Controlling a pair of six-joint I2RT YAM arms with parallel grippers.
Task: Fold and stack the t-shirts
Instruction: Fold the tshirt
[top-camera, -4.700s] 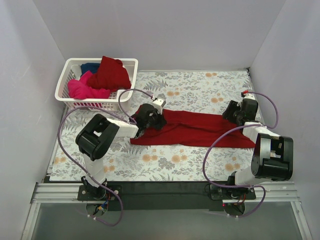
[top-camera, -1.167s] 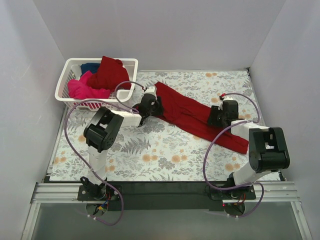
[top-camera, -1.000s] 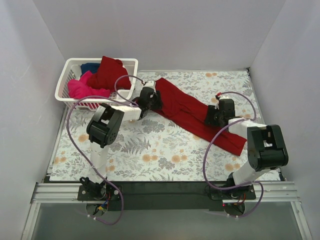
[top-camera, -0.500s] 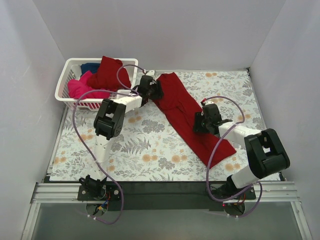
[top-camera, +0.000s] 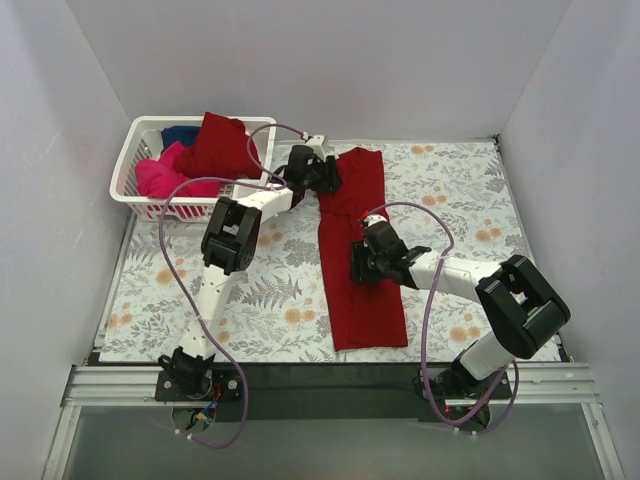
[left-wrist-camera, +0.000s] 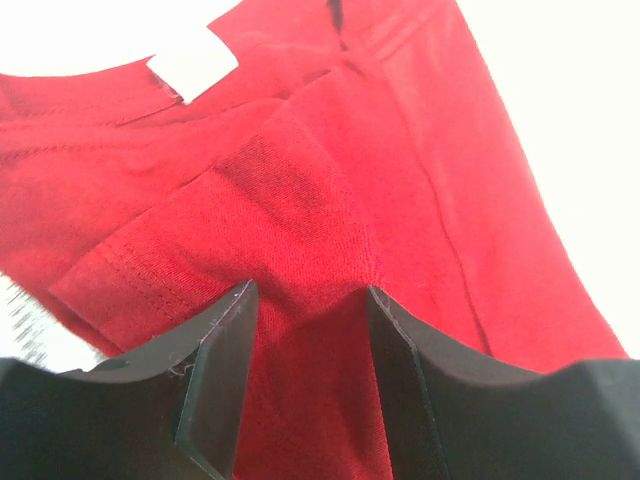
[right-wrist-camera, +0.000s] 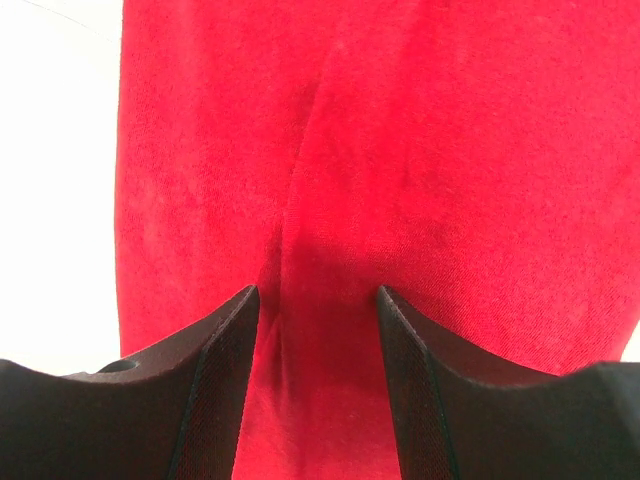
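Note:
A dark red t-shirt (top-camera: 365, 300), folded into a long strip, lies on the floral table cover, running from the back centre to the front edge. My left gripper (top-camera: 325, 180) is part open over its back end near the collar; in the left wrist view (left-wrist-camera: 305, 300) red cloth (left-wrist-camera: 300, 180) bunches between the fingers, with a white label (left-wrist-camera: 193, 62) beyond. My right gripper (top-camera: 358, 262) is part open over the middle of the strip's width at mid-length; in the right wrist view (right-wrist-camera: 318, 300) a crease of cloth (right-wrist-camera: 400, 150) runs between the fingers. Another dark red shirt (top-camera: 218, 145), a hot pink one (top-camera: 170, 178) and a dark blue one (top-camera: 180, 133) lie in the basket.
The white lattice basket (top-camera: 170, 208) stands at the back left, close to my left arm. White walls close in the left, back and right sides. The floral cover (top-camera: 270, 300) shows on both sides of the strip.
Both grippers have swung the red shirt from lying crosswise to lying lengthwise: the left gripper moved to the back centre, the right gripper moved left and toward the middle.

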